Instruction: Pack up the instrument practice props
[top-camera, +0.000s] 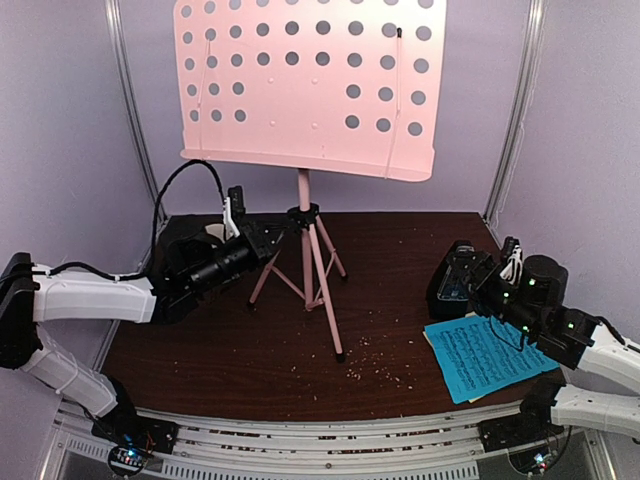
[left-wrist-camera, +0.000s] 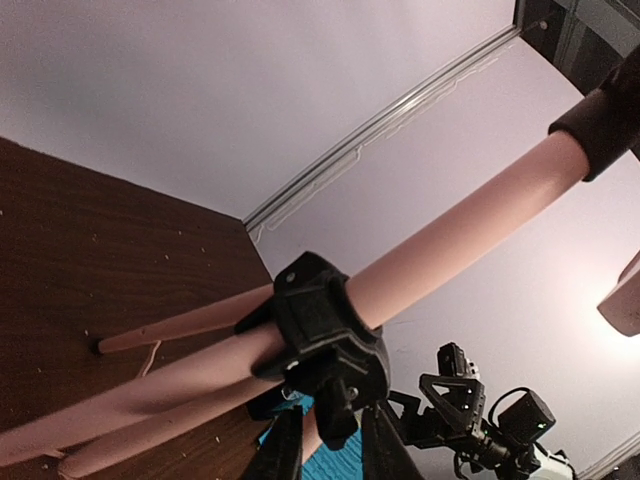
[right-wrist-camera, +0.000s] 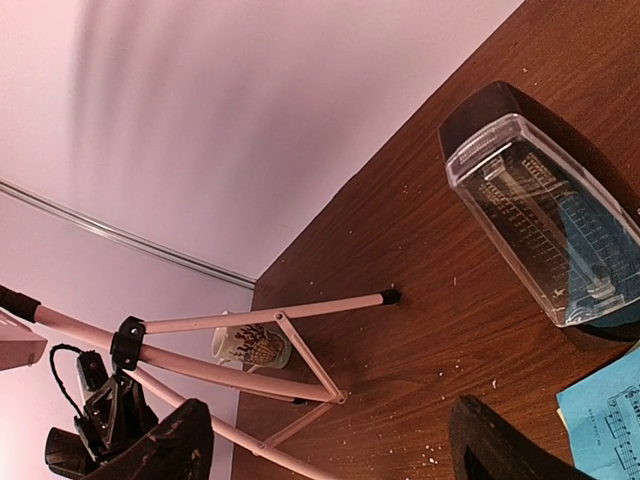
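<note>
The pink perforated music stand (top-camera: 310, 90) stands upright on its tripod legs at the middle of the table. My left gripper (top-camera: 280, 232) reaches to the black collar (left-wrist-camera: 315, 320) on the pole. Its jaws flank the collar's black knob (left-wrist-camera: 340, 405), narrowly open, with a slit showing beside the knob. At the right lies the black metronome (right-wrist-camera: 545, 220) under its clear cover, with a blue sheet-music page (top-camera: 485, 355) in front of it. My right gripper (right-wrist-camera: 325, 450) hovers over the page's far side, open wide and empty.
A beige patterned mug (right-wrist-camera: 250, 347) stands behind the tripod legs near the back left corner. Crumbs are scattered on the brown table (top-camera: 250, 340). Purple walls with metal rails close in the back and both sides.
</note>
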